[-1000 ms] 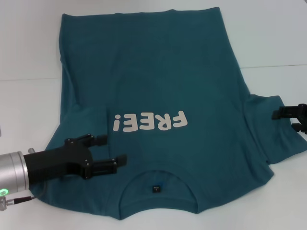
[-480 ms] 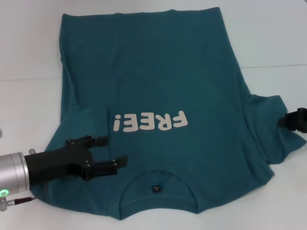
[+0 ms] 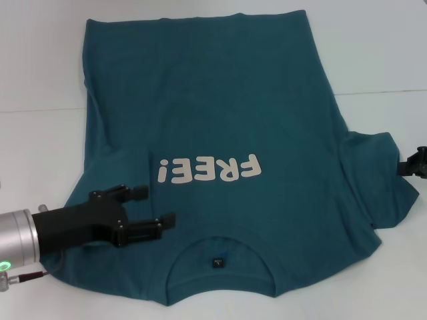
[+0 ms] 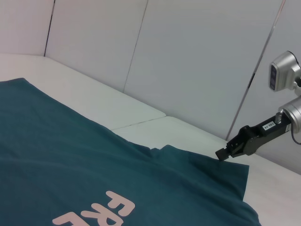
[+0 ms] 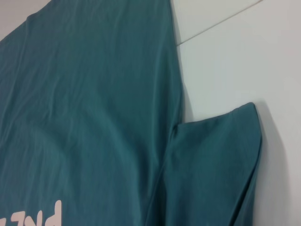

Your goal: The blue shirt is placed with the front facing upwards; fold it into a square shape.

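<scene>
Left hand [image 3: 150, 208] open over shoulder of dark teal-blue cotton FREE! shirt [image 3: 220, 113], holding nothing. Right hand [image 3: 415, 163] closing on sleeve edge; grip, I cannot tell. Left sleeve already folded in.

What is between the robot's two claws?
In the head view, the blue shirt fills the stretch between the left gripper and the right gripper, with its FREE! print in between.

The black right gripper [image 3: 418, 164] moved slightly rightward, closing on the right sleeve of the large teal-blue cotton T-shirt [image 3: 220, 127], until only its tips showed at the scene's right edge. The black left gripper [image 3: 155, 208] stayed still.
</scene>
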Robot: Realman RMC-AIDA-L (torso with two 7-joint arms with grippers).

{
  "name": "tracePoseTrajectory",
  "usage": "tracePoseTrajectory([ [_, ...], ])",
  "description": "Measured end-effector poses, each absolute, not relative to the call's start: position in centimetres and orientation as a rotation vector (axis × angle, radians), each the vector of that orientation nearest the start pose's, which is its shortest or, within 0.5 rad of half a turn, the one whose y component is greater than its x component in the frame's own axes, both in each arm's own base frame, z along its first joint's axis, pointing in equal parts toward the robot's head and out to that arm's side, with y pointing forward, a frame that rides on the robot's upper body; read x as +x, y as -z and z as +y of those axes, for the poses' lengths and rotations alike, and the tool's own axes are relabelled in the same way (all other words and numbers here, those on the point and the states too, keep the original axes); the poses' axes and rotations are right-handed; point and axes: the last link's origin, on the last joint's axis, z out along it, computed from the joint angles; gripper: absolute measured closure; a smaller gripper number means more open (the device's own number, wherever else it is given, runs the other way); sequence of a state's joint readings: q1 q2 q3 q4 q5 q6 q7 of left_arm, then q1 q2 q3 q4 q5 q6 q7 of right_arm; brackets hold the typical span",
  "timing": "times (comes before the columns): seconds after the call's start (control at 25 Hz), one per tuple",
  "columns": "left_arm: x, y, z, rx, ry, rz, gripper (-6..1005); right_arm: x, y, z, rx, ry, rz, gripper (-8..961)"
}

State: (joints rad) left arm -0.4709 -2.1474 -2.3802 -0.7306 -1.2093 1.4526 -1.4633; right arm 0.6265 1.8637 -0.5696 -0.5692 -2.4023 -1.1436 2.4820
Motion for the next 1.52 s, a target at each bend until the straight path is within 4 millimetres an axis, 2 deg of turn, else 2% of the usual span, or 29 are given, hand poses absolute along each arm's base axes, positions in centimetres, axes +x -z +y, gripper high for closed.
tracePoseTrajectory([
  [0.16,-25.9,1.7,32.9,-2.628,0.722,-0.742,67,35.5,-9.4,38.8,-1.779,-0.349,1.797,954],
  [0.4,-25.9,1.6,32.9,-2.626,0.723,-0.74,66,35.5,-9.8,38.6,-1.787,-0.344,1.807,954],
  [0.68,-25.8,1.4,33.1,-2.623,0.723,-0.738,67,33.7,-11.9,39.4,-1.834,-0.363,1.759,953],
  [0.92,-25.8,1.5,33.1,-2.622,0.724,-0.741,67,32.9,-13.0,39.5,-1.856,-0.363,1.734,954],
  [1.2,-25.8,1.4,33.1,-2.619,0.726,-0.742,66,33.5,-14.7,39.0,-1.839,-0.349,1.706,953],
  [1.52,-25.9,1.3,33.1,-2.615,0.726,-0.761,66,33.1,-14.9,39.1,-1.864,-0.348,1.69,951],
])
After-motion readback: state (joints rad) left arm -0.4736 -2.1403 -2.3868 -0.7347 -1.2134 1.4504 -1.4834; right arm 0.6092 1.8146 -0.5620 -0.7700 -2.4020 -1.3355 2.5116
